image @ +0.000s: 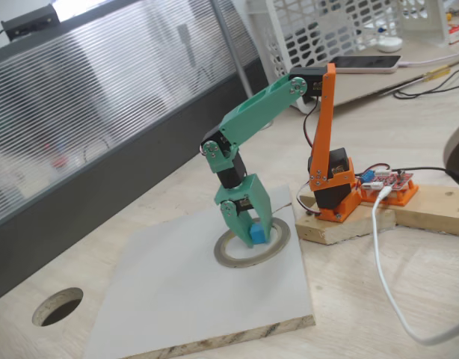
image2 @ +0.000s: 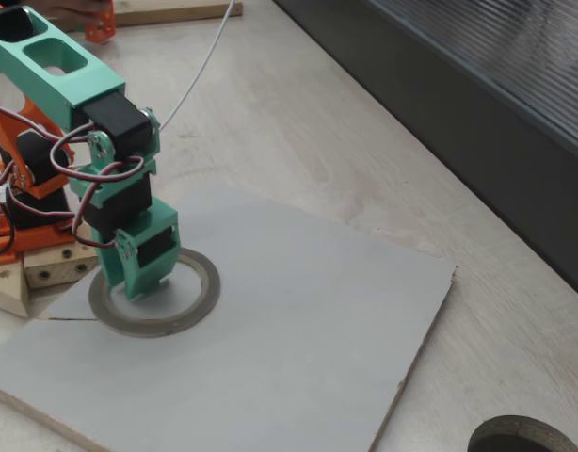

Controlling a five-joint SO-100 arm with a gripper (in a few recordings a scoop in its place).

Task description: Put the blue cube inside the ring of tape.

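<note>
In a fixed view the blue cube (image: 258, 235) sits between the green fingers of my gripper (image: 253, 238), which is shut on it. The cube hangs inside the opening of the ring of tape (image: 241, 262), at or just above the board; I cannot tell whether it touches. The ring lies flat on the white board (image: 177, 299). Seen from the other side, the gripper (image2: 143, 281) points straight down into the ring of tape (image2: 200, 275), and the gripper's body hides the cube there.
The arm's orange base stands on wooden blocks (image: 349, 224) just beyond the ring. A white cable (image: 383, 269) runs across the table beside it. A round hole in the wood (image: 57, 307) (image2: 520, 438) lies off the board's corner. A dark panel borders the table.
</note>
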